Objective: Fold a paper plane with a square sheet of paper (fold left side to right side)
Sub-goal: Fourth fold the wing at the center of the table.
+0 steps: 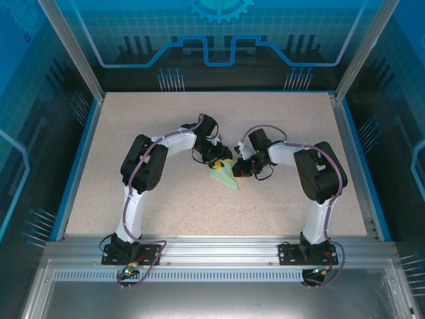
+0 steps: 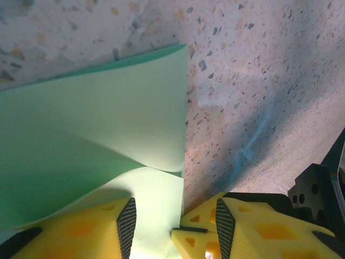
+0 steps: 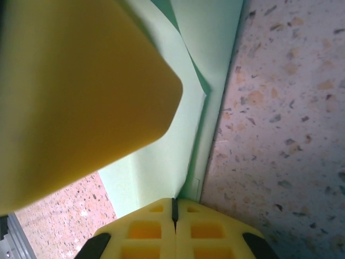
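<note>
The pale mint-green sheet of paper lies at mid-table, folded over into layers, with a curled upper layer lifted off the lower one. My left gripper hangs open over its top end; the black pads straddle the paper's right edge. My right gripper comes in from the right and is shut on the paper's edge, its yellow fingertips showing between the left fingers. In the right wrist view the paper rises from the closed tips, under the big blurred yellow left finger.
The speckled beige tabletop stretches all round the paper, bounded by blue side rails and an aluminium frame at the near edge. Both arms bend inward and their wrists nearly touch at the centre.
</note>
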`<state>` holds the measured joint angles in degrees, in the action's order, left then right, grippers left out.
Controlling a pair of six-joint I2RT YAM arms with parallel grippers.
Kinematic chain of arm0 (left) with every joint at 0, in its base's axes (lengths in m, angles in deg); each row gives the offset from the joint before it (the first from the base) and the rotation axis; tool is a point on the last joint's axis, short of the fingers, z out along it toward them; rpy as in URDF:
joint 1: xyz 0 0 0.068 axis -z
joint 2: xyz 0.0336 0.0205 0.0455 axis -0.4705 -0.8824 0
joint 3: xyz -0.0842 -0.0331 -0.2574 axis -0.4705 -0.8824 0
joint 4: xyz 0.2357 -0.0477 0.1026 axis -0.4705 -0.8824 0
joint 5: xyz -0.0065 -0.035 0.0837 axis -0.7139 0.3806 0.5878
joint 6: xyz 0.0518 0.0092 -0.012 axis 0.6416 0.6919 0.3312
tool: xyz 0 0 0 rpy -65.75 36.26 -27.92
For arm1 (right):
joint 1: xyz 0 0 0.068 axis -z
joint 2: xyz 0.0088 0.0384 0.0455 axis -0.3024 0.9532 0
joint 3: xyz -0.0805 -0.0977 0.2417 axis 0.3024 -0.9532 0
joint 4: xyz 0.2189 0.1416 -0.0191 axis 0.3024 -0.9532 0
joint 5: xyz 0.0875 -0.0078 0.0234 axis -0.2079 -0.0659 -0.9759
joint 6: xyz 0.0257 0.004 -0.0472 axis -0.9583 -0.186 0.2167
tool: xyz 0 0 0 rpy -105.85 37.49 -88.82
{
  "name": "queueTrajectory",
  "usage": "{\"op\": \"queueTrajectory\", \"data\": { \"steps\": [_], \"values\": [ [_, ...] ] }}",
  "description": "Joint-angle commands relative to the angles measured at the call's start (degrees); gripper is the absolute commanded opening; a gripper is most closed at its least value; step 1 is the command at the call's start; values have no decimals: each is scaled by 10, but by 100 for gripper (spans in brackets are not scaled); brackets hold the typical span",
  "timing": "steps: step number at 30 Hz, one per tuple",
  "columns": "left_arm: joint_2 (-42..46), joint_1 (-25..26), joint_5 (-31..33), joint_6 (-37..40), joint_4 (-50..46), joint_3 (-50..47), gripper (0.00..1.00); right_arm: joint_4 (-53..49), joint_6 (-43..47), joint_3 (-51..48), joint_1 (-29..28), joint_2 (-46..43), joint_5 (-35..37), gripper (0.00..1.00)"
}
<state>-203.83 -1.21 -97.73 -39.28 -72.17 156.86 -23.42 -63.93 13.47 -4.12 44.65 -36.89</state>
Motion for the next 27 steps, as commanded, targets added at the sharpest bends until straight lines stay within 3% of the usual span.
{"op": "queueTrajectory", "data": {
  "steps": [1, 11, 20, 27],
  "values": [
    [-15, 2, 20, 6, -17, -16, 48, -30, 7, 0, -8, 6, 37, 5],
    [-10, 3, 29, 2, -3, -51, 48, -68, 0, -3, 3, -88, 31, 22],
    [-7, 3, 31, 5, -5, -50, 48, -55, -32, -36, -18, -116, -42, 20],
    [-6, 3, 32, 6, -6, -50, 48, -45, -53, -36, -42, -79, -42, 20]
  ]
}}
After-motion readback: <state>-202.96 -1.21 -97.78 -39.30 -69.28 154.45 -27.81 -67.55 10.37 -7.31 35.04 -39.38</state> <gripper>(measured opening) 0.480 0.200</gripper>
